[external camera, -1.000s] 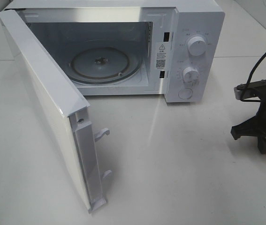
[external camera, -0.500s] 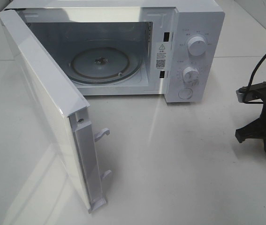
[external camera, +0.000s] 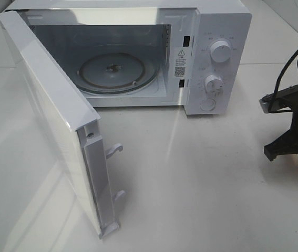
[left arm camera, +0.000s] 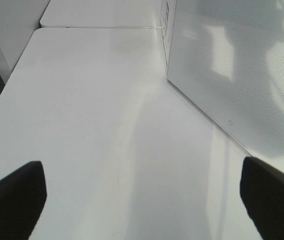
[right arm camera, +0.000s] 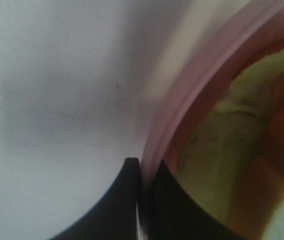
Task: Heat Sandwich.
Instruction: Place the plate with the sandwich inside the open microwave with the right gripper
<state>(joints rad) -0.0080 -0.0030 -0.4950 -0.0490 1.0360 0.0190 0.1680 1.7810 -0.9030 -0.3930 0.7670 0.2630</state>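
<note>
Pinching the rim of the pink plate [right arm camera: 197,85], the right claw [right arm camera: 143,167] is narrowed to a slit on that edge at the outer side of the bench [external camera: 191,184]. The sandwich [right arm camera: 217,150] lies on the plate just past the jaw tips, inside the rim. Well apart from that claw, across the bench toward the other arm's side, the white microwave [external camera: 217,31] waits with its door [external camera: 49,105] swung wide and its glass turntable [external camera: 118,71] bare. The left claw [left arm camera: 142,200] hovers spread wide, holding nothing, near the door's outer face. The job looks to be in its early half: the door is open and the plate gripped, but the carry into the oven, the closing of the door and the setting of the dials [external camera: 221,51] all appear left to do. Blurred bands of green and tan seem to run away from the jaw tips, yet the sandwich is cut off in the close view, so its long axis and facing cannot be told for certain.
</note>
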